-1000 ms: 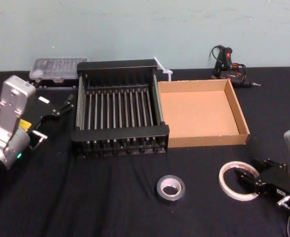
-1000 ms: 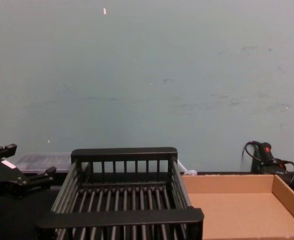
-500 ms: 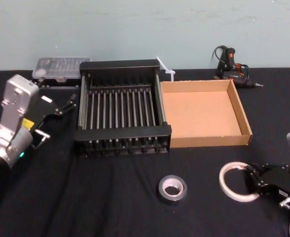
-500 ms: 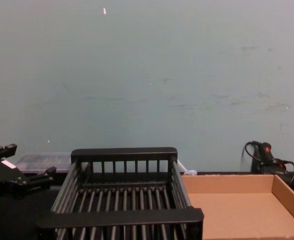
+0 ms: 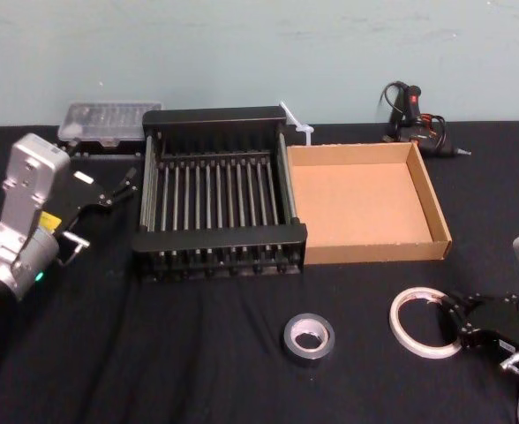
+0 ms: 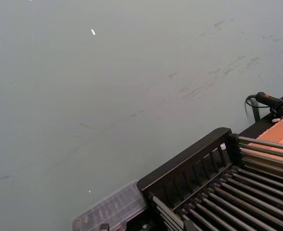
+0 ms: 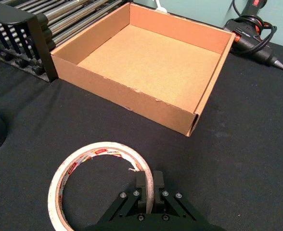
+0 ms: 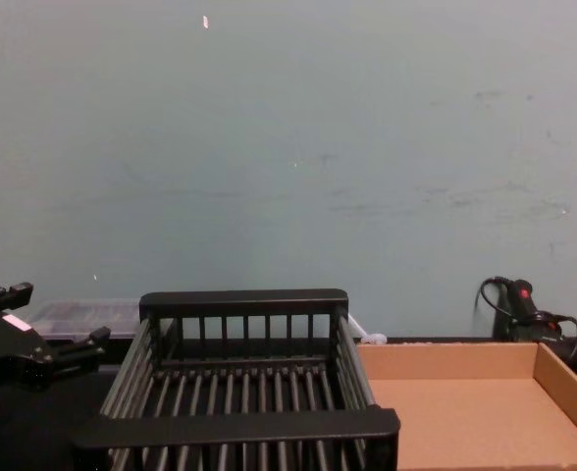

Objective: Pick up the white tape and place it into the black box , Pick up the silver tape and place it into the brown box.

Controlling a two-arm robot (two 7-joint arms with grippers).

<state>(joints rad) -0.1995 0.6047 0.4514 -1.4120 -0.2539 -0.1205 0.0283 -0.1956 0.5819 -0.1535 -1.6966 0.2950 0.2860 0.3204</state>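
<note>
The white tape [image 5: 395, 323] lies flat on the black cloth at the front right. My right gripper [image 5: 456, 322] is shut on its near rim, and in the right wrist view both fingers pinch the band of the white tape [image 7: 100, 148] at the right gripper [image 7: 149, 179]. The silver tape [image 5: 308, 337] lies left of it, untouched. Behind them the black box [image 5: 220, 238] and the brown box [image 5: 379, 252] stand side by side, with nothing inside. My left gripper [image 5: 101, 208] hangs open left of the black box.
A glue gun [image 5: 414, 115] with its cord lies at the back right. A clear plastic case [image 5: 109, 119] sits behind the black box on the left. A white plastic piece [image 5: 295, 125] sticks up between the two boxes at the back.
My right gripper's fingers have closed onto the white tape's rim. The left arm has stayed where it was.
</note>
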